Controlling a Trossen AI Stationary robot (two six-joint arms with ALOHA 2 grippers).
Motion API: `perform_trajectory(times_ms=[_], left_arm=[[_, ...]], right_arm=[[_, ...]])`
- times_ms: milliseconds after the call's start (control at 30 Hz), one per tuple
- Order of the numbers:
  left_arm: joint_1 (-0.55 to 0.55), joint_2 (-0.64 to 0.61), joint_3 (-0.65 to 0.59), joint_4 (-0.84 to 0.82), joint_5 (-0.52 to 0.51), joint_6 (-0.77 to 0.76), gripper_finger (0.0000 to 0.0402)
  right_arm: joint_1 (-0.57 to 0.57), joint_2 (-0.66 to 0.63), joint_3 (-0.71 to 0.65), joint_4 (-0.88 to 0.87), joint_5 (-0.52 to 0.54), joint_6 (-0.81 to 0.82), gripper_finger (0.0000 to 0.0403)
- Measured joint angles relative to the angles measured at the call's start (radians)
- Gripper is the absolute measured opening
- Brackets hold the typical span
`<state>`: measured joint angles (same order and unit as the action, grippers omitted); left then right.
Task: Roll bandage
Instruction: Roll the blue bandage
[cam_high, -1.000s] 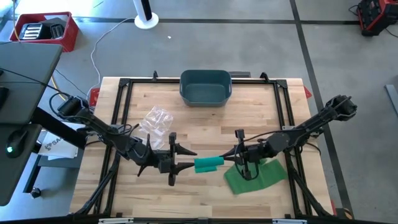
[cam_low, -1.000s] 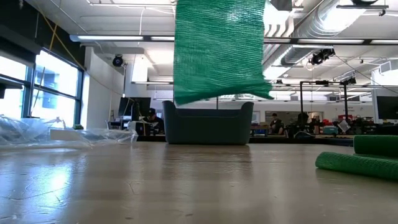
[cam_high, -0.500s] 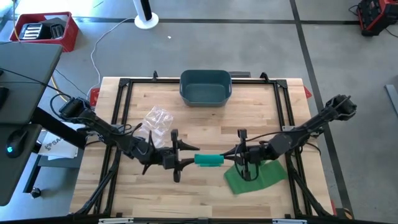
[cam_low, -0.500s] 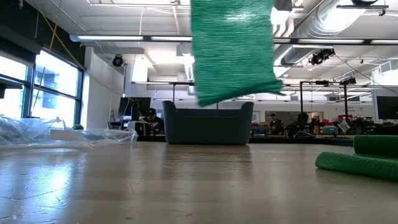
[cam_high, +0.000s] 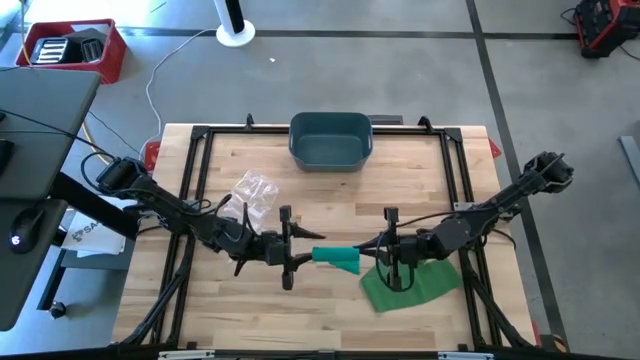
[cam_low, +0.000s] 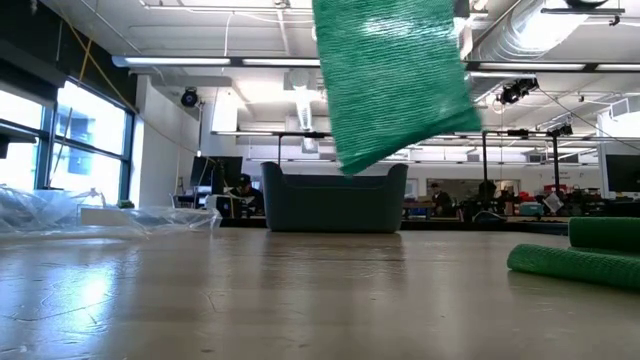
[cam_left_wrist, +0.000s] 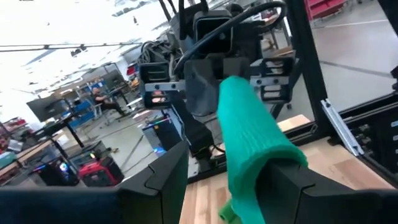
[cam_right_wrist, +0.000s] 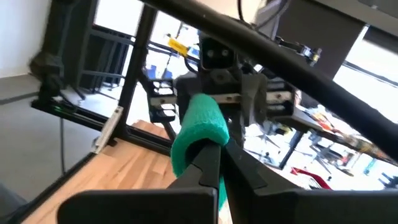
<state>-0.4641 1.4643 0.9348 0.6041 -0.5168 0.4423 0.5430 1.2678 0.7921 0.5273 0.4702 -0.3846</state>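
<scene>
Pale wooden worktop (cam_high: 330, 200) carries a dark blue-grey plastic tub (cam_high: 330, 139) at its far edge and crumpled clear plastic wrap (cam_high: 254, 193) near the left arm. Above its middle, the green rolled elastic bandage (cam_high: 335, 258) hangs lifted, not yet gripped at one end by the left claw (cam_high: 300, 254), its fingers spread around the roll. The right claw (cam_high: 372, 251) is pinched tight on the other end, with loose green bandage cloth (cam_high: 408, 283) lying beneath.

The bandage (cam_high: 335, 258) is green, ribbed, matt cloth. The desk (cam_high: 320, 320) is pale planked wood. The tub (cam_high: 330, 139) looks smooth matt plastic.
</scene>
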Motion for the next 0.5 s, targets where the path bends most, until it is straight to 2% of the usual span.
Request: perform_trajectory(times_ms=[300,500], left_arm=[[0.007,0.000,0.000,-0.001,0.021,-0.037,0.0159],[0.009,0.000,0.000,-0.011,-0.031,-0.048,0.0155]], right_arm=[[-0.027,0.000,0.000,-0.014,0.002,0.011,0.0000],[-0.033,0.000,0.000,-0.015,0.004,0.028,0.0000]])
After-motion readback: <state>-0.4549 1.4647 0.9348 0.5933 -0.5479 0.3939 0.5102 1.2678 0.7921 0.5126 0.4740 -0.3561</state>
